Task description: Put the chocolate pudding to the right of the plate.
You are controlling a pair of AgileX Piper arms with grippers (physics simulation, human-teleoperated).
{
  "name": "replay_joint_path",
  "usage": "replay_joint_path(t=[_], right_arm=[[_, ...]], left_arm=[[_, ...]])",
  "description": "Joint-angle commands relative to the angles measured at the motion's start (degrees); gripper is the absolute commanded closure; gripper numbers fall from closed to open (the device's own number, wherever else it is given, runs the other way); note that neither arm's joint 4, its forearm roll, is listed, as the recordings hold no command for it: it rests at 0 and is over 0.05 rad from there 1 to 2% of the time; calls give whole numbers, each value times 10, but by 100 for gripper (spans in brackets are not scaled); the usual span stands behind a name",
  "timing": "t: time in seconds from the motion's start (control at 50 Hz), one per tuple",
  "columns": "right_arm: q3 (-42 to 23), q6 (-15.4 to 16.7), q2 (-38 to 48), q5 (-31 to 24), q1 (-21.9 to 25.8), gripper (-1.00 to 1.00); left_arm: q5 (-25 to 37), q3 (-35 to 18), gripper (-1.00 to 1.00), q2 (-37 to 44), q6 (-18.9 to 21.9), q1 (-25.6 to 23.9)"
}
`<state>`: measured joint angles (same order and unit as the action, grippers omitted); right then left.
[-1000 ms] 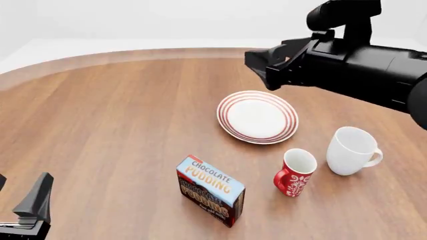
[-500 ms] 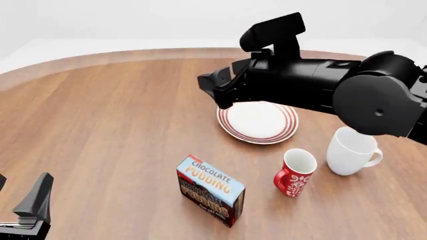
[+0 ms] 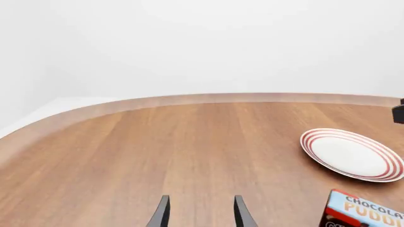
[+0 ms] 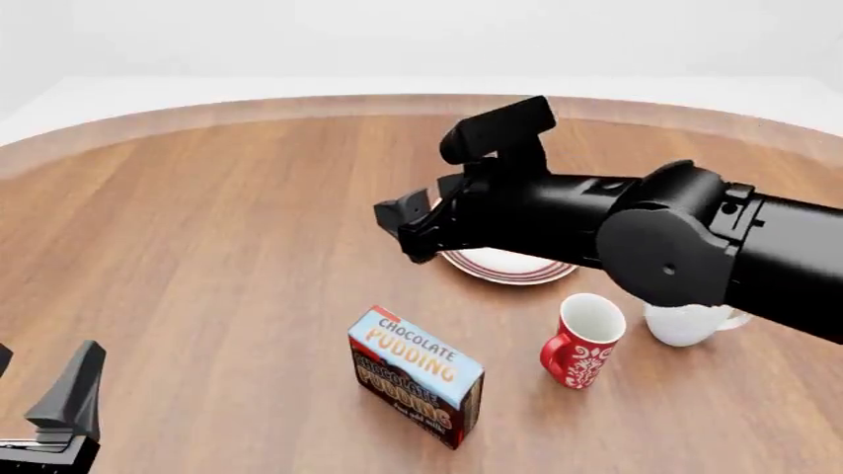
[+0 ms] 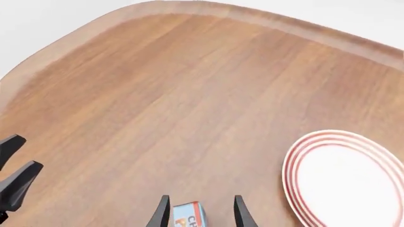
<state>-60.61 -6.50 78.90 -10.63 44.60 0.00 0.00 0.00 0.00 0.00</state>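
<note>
The chocolate pudding (image 4: 415, 375) is a small carton with a light blue top, lying on the table near the front. The white plate (image 4: 507, 267) with red rings lies behind it, half hidden by my right arm. My right gripper (image 4: 406, 229) is open and empty. It hovers above the table left of the plate and behind the pudding. In the right wrist view the pudding (image 5: 189, 217) shows between the fingertips, with the plate (image 5: 344, 177) beside it. My left gripper (image 4: 39, 385) is open and empty at the front left. The left wrist view shows the plate (image 3: 350, 153) and the pudding (image 3: 363, 213).
A red patterned mug (image 4: 579, 341) stands right of the pudding. A white mug (image 4: 685, 324) stands further right, partly hidden under my right arm. The wooden table (image 4: 224, 227) has a curved far edge.
My right arm has swung left and down, from behind the plate to across it. The gripper now hangs lower, nearer the pudding. The left arm and the objects have not moved.
</note>
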Motion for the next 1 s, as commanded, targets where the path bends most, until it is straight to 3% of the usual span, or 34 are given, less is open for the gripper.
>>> replay_joint_path(t=[0.02,1.0], right_arm=[[16,-8,21,19,4,-100],[58,-41,85,71,25,-100]], left_arm=[[0,0,-100,0,0,0],[0,0,-100,0,0,0]])
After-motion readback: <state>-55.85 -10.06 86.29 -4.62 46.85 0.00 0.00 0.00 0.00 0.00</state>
